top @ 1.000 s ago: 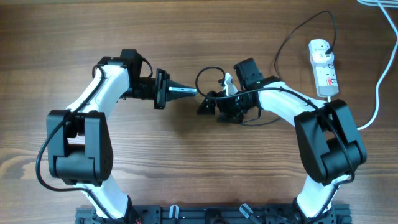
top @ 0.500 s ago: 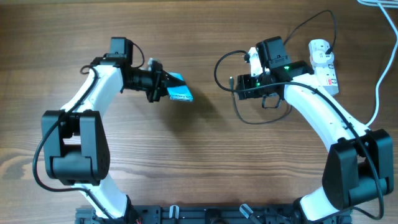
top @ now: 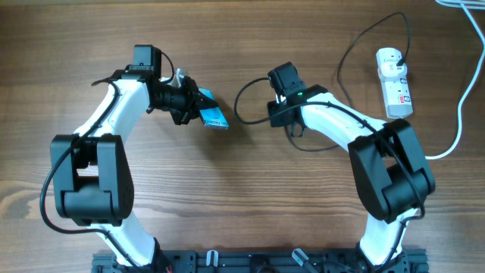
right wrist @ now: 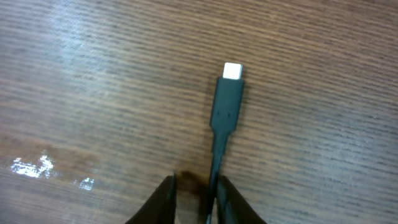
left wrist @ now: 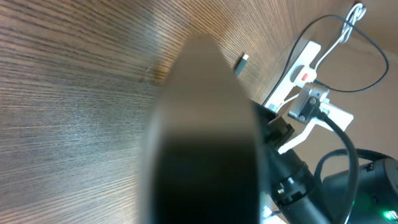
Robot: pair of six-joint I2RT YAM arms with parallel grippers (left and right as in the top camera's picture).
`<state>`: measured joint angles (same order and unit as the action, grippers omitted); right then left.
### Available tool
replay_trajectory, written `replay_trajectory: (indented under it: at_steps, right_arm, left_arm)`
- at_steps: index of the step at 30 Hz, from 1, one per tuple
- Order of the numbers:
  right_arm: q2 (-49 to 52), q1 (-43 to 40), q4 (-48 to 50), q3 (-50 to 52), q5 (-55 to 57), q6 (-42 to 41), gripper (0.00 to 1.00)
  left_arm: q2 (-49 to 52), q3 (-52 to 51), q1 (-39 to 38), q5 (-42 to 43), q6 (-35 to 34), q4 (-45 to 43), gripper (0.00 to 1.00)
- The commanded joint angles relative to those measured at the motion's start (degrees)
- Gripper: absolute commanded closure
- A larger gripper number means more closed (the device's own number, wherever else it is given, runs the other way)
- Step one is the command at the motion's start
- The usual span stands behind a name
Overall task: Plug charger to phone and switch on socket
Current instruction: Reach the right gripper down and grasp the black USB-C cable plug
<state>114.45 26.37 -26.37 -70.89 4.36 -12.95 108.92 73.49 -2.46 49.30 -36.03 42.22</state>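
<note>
Charger [right wrist: 226, 107]: the plug end lies flat on the desk [top: 250, 197], near the middle and slightly right of centre. It has a slim, matte black moulded housing with rounded edges and a short, square, pale metal tip pointing away from the right wrist camera. The thin black cable runs back from the housing between the fingers [right wrist: 163, 202] of the right end effector [right wrist: 196, 185]. These fingers stand partly open, with a clear gap. One is against the cable and the other is clearly apart, so they do not yet pinch it. The lower frame edge cuts off the fingers and the cable.

From overhead, the cable curves below and to the right of the right end effector. A second high arc leads to the white adapter [top: 389, 56], which sits at the far end of the socket [top: 395, 85]. The socket is a short white oblong strip with small red marks, near the far right edge of the desk.

Phone [top: 215, 117]: a small teal-faced rectangle, tilted, pinched at one end by the left end effector [top: 201, 108] over the desk left of centre. It is well apart from the plug. In the left wrist view a blurred dark grey mass fills the centre and hides the fingers.

A thick white cord [top: 461, 106] curves along the right margin and leaves the frame at the top corner. The desk is brown wood with fine straight grain, and bare surface lies between the two arms and toward the near edge.
</note>
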Motion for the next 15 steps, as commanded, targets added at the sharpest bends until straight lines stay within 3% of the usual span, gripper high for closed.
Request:
replay_trajectory:
  at_steps: [1,3,5,6,8,9,12,15]
  right_arm:
    - [4.2,-0.2,-3.3,0.1,0.5,-2.2,0.94]
    - [4.0,-0.2,-13.2,0.1,-1.3,-1.9,0.95]
    - [4.0,-0.2,-23.1,0.1,-3.1,3.3,0.88]
    - [4.0,-0.2,-25.6,0.1,-3.1,6.3,0.78]
    - [4.0,-0.2,-26.0,0.1,-3.1,8.7,0.45]
    - [4.0,-0.2,-23.8,0.1,-3.1,8.6,0.4]
    - [4.0,-0.2,-15.8,0.1,-2.8,4.9,0.43]
    - [4.0,-0.2,-12.8,0.1,-2.9,0.5,0.65]
  left_arm:
    - [-0.6,0.3,0.1,0.7,1.4,0.2,0.96]
    - [-0.6,0.3,0.1,0.7,1.4,0.2,0.96]
    - [-0.6,0.3,0.1,0.7,1.4,0.2,0.96]
    - [-0.6,0.3,0.1,0.5,1.4,0.2,0.96]
    - [-0.6,0.3,0.1,0.0,1.4,0.2,0.96]
    - [-0.6,0.3,0.1,0.0,1.3,0.2,0.96]
    - [-0.6,0.3,0.1,0.1,1.3,0.2,0.96]
    - [-0.6,0.3,0.1,0.1,1.3,0.2,0.96]
